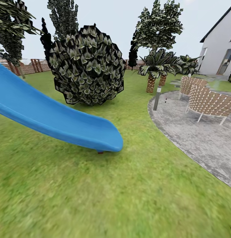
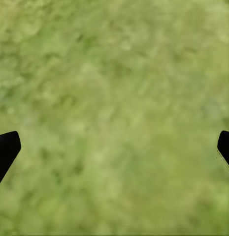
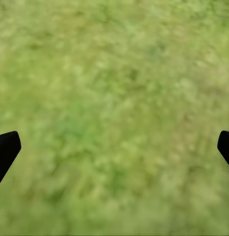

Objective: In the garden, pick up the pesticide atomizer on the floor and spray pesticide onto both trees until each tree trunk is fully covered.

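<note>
Outdoors on grass lawn, blue slide left, round bush behind, wicker chairs on paving right. Left gripper and right gripper spread wide, empty, over grass. Small atomizer-like speck beside lamp post, too tiny to confirm.

Garden lawn: wide green grass, blurred up close, running from 6 o'clock back to the far edge. A brown slatted wooden fence closes it at 10 o'clock. 2 tall trees w/ dark green foliage stand at the back. The 1 o'clock tree has its base hidden behind lower plants. The 10 o'clock tree is cut by the frame edge; its leaning trunk stands approx. at the fence.
</note>
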{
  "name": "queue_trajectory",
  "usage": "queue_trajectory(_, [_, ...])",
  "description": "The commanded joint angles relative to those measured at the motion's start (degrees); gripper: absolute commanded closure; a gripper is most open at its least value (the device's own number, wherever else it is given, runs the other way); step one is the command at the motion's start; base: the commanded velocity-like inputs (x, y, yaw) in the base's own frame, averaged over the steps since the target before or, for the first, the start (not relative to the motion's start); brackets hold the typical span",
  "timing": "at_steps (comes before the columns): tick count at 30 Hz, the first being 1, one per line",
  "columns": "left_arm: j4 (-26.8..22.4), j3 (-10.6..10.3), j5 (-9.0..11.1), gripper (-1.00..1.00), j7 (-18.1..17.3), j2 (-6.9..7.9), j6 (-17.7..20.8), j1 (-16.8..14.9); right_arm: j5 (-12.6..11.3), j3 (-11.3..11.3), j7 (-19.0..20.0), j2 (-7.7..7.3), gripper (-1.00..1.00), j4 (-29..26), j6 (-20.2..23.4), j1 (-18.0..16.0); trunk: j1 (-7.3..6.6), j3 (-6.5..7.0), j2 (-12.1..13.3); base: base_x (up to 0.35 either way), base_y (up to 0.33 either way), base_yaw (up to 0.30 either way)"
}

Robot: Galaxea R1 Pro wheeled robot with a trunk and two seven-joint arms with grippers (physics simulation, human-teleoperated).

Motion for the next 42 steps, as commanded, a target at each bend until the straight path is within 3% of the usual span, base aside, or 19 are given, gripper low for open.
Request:
queue_trajectory(1, [0.00, 0.00, 0.00, -1.00, 0.00, 0.00, 0.00, 0.00, -0.01, 0.00, 0.00, 0.00, -1.00, 0.00, 0.00, 0.00, 0.00, 0.00, 0.00, 0.339, 0.000, 0.000])
queue_trajectory(8, [0.00, 0.00, 0.00, -1.00, 0.02, 0.00, 0.00, 0.00, -0.01, 0.00, 0.00, 0.00, -1.00, 0.00, 0.04, 0.00, 0.00, 0.00, 0.00, 0.339, 0.000, -0.130])
queue_trajectory(42, [0.00, 0.00, 0.00, -1.00, 0.05, 0.00, 0.00, 0.00, -0.01, 0.00, 0.00, 0.00, -1.00, 0.05, 0.06, -0.02, 0.00, 0.00, 0.00, 0.339, 0.000, -0.262])
